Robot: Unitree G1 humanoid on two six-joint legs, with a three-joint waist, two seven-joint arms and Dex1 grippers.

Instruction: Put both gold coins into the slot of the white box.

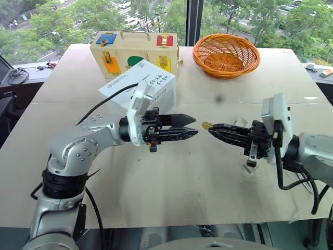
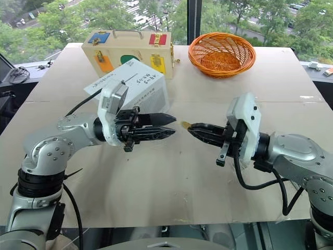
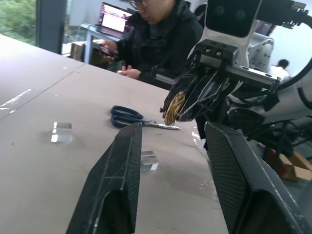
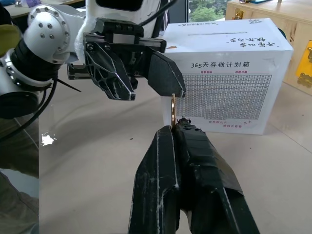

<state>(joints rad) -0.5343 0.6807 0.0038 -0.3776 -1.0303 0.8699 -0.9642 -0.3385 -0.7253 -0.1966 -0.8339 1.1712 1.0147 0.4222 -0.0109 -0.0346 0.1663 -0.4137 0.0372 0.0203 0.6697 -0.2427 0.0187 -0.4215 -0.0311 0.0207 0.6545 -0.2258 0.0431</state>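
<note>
My left arm covered the lower part of the white box [image 1: 156, 83]. The gold coin [image 4: 173, 111] sat partly buried between the fingers of my right end effector [image 4: 174, 127]. The white box's handwriting was large enough to read.

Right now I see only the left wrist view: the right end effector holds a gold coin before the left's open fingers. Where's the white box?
Observer: The white box stands behind the left end effector, in front of the cream wooden case.
Operator: Do the end effectors touch?
Observer: No. The head views show a small gap between the gold coin in the right end effector and the left fingertips.
Operator: Anything else back there?
Observer: An orange wicker basket beside the case.
</note>
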